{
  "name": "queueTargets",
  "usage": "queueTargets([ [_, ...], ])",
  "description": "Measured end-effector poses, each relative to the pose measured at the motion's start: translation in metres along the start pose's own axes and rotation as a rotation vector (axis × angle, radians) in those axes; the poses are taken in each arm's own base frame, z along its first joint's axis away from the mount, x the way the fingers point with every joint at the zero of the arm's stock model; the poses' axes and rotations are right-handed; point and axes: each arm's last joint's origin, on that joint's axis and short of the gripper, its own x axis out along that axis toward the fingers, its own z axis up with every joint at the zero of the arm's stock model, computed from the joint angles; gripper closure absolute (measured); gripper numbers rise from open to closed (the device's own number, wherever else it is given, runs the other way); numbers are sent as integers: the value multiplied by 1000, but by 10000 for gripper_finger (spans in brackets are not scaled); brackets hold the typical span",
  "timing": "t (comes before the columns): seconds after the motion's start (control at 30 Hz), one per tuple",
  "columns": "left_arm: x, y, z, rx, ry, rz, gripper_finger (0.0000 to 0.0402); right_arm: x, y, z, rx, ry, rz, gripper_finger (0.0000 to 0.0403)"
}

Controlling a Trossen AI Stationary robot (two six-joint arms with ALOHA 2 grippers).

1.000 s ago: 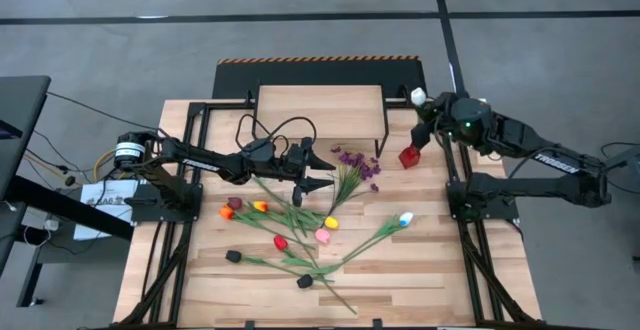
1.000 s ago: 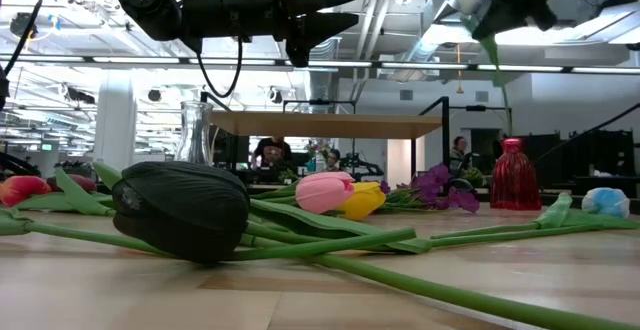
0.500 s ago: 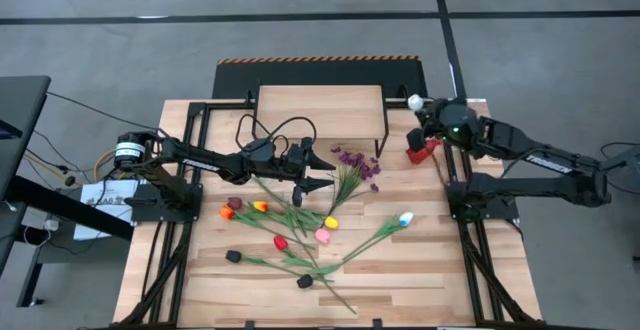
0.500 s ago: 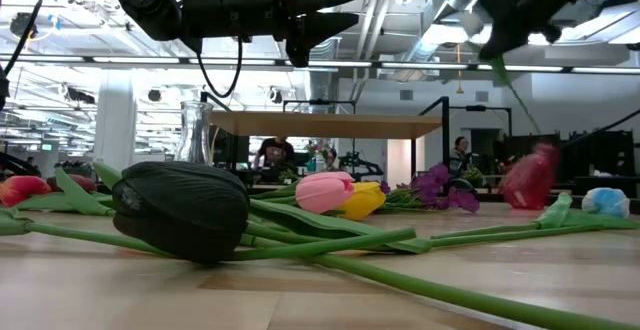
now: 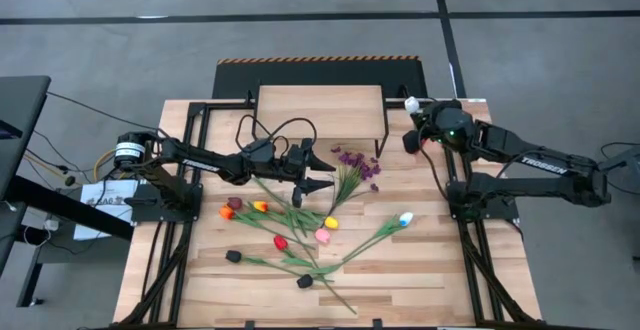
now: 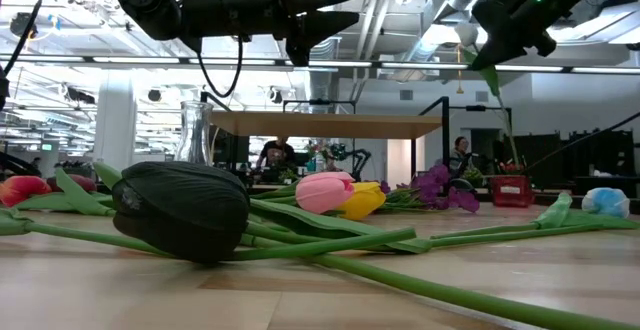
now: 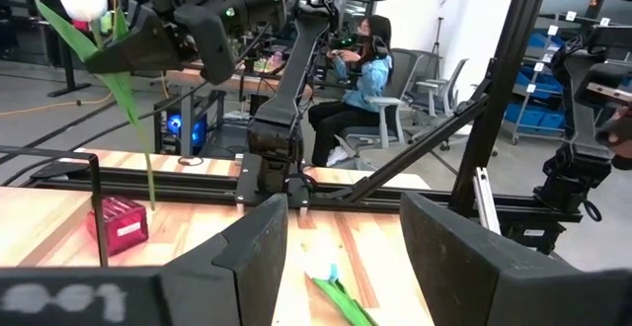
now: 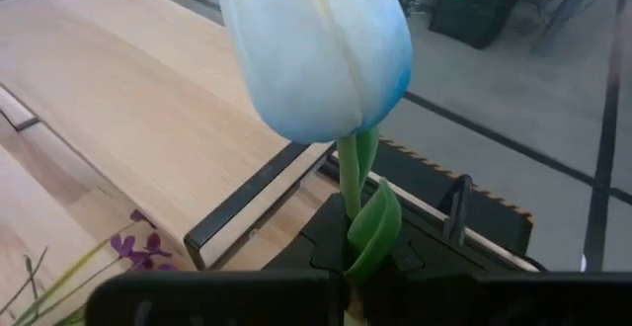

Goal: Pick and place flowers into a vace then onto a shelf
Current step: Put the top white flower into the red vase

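The right gripper point(image 5: 425, 128) is clamped on a white tulip point(image 8: 316, 49) just under the head. It hangs near the table's back right corner, beside the shelf point(image 5: 320, 105). The long stem dangles free below the fingers, and its tip is close to the red vase point(image 7: 118, 229). That vase looks to be lying on its side on the wood, not standing.

That is the worry from where I stand. With the mouth facing sideways, a straight push down has nothing to enter. The stem would strike the vase wall or the table and buckle, or it would shove the vase along. A square-sided vase on its side would hardly roll, but it sits close to the table edge and the arm's base.

The grip is high up, so the loose stem can swing with any quick move and miss even an upright mouth. A squeeze that near the head may also kink the stem.

The left gripper point(image 5: 325, 170) hovers with its jaws wide over the other flowers point(image 5: 300, 225) at mid-table, holding nothing. If it drops in now, it may snag the crossed stems.
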Motion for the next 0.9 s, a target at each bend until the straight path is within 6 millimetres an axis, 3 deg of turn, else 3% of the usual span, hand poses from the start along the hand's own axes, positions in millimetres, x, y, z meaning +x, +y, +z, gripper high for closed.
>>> queueTargets([
  [0.6,-2,-1,4,2,-8,-1,214,0,0,0,0,0,0,396],
  [0.73,-12,-7,28,21,-63,-9,214,-1,0,0,2,-4,6,396],
  [0.9,-43,-24,69,120,-79,68,214,-12,-5,2,14,-53,62,396],
])
